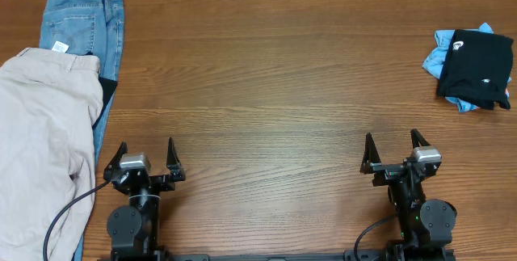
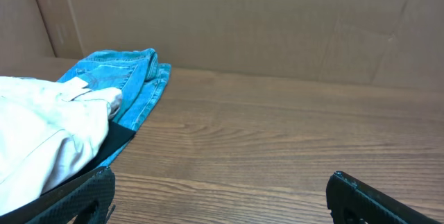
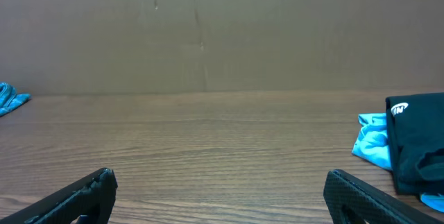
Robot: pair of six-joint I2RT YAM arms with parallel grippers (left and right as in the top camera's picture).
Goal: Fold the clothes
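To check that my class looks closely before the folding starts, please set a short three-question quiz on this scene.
1. True or false: the jaws of both arms stand open and hold nothing.
2. Which thing lies partly under the beige trousers? A: a red towel. B: blue jeans. C: a white shirt.
3. Fill the gap: at the far right, the black garment lies on top of a ___ one.

Key: 1 true; 2 B; 3 light blue.
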